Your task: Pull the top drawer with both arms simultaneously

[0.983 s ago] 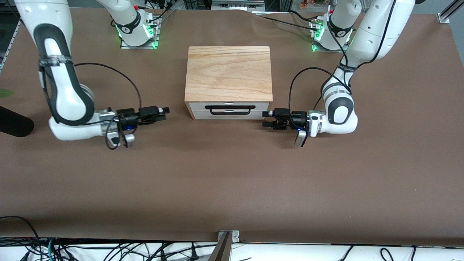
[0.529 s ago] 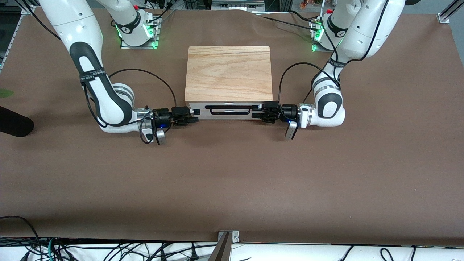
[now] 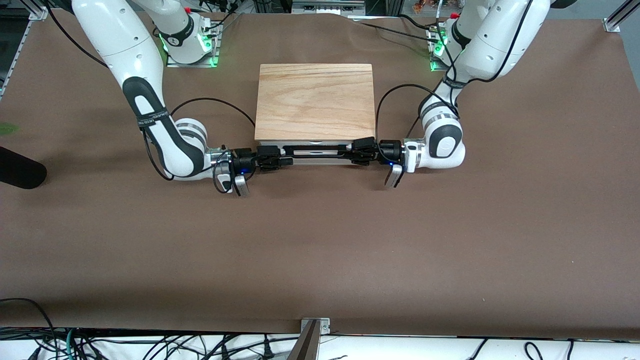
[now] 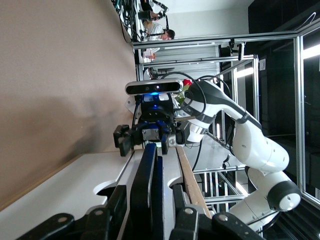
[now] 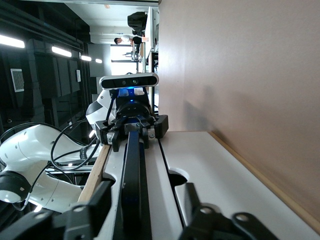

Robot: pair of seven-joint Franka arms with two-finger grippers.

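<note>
- left gripper [image 3: 356,151] level, jaws part-open around bar handle [image 3: 316,152] end, not clamped
- right gripper [image 3: 284,161] same at other end of top drawer [image 3: 315,158]

Both grippers, left gripper [image 3: 361,151] and right gripper [image 3: 272,158], straddle the top drawer [image 3: 315,152] handle's ends

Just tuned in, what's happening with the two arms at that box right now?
Both arms are at the top drawer of the wooden box. The left gripper is at one end of the black bar handle and the right gripper at the other, each with its fingers open on either side of the bar. The drawer looks shut, its white front about flush under the oak top; the pull has not begun.
</note>
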